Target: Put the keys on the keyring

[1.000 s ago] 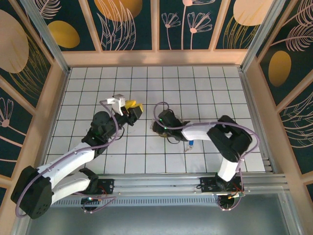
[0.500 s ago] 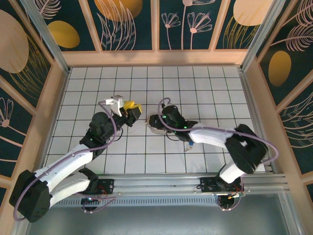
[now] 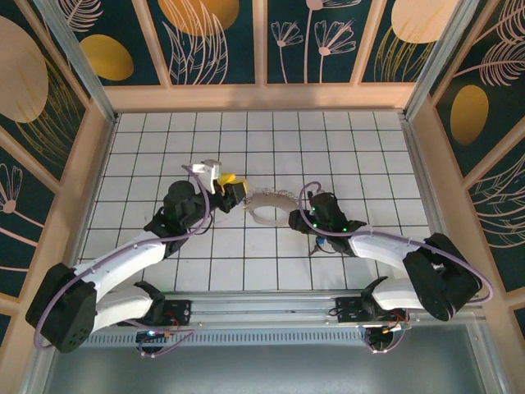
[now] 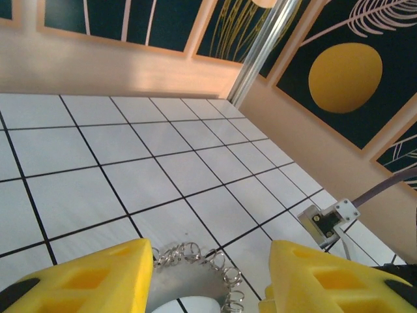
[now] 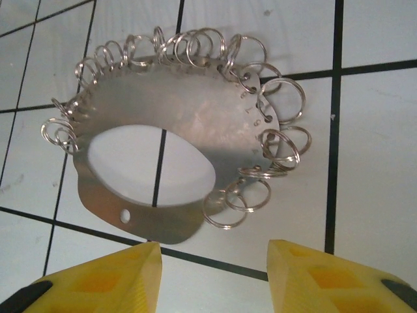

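Left jaws (image 4: 208, 261) stand spread, pinching nothing. The flat silvery metal keyring plate with an oval hole and small split rings round its edge (image 4: 195, 277) lies on the white tiled counter (image 4: 163, 163) just ahead of them.

Right jaws (image 5: 214, 261) are likewise spread and empty, facing the same plate from the opposite side.

From above, the plate's long axis runs across, between the two jaws.

The small blue-headed key (image 3: 317, 246) lies behind the right jaws, beside that forearm. The right arm is judged nearer. The key's long axis is too small to read.
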Robot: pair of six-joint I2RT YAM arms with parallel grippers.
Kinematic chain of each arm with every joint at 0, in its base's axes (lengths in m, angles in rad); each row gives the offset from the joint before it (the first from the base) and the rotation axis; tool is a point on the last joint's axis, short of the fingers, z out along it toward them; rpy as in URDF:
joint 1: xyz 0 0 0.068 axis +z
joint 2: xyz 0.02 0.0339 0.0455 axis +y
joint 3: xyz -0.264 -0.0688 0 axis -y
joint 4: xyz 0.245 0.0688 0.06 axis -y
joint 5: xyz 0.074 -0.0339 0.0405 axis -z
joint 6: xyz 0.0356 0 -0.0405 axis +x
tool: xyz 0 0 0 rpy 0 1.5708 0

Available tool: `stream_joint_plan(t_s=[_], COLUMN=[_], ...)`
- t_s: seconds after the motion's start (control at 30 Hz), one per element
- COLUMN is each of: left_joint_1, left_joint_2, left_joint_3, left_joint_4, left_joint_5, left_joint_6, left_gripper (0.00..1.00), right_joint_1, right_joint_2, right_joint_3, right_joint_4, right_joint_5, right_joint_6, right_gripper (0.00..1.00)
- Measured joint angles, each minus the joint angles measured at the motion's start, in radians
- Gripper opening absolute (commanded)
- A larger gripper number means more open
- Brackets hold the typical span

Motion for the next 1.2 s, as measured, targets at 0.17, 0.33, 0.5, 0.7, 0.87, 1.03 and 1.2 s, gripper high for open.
stream_joint_plan(t_s=[0.17,0.33,0.5,0.7,0.87,1.03,1.2], left_joint_1=[0.000,0.000,0.000,0.000,0.000,0.000,0.000], left_joint_2=[0.057,0.101,0.119,0.122,0.135,0.141,0.144], left_joint_3=[0.010,0.023,0.039,0.046,0.051,0.053,0.053], left_joint_4=[0.007,0.024,0.035,0.045,0.050,0.053,0.053], left_joint_5=[0.023,0.043,0.053,0.056,0.067,0.071,0.072], left_joint_6=[-0.004,-0.015,-0.027,-0.034,-0.038,-0.038,-0.038], left_gripper=[0.51,0.51,0.51,0.52,0.52,0.52,0.53], right_joint_1=[-0.013,-0.016,-0.030,-0.058,-0.071,-0.071,-0.072], right_joint_2=[0.021,0.088,0.142,0.152,0.175,0.202,0.223], right_joint_3=[-0.010,-0.010,-0.010,-0.009,0.018,0.051,0.073], right_joint_4=[0.037,0.088,0.119,0.134,0.135,0.138,0.143], right_joint_5=[-0.055,-0.094,-0.114,-0.131,-0.135,-0.142,-0.151], right_joint_6=[-0.025,-0.025,-0.032,-0.051,-0.062,-0.076,-0.079], right_gripper=[0.47,0.47,0.47,0.46,0.46,0.46,0.45])
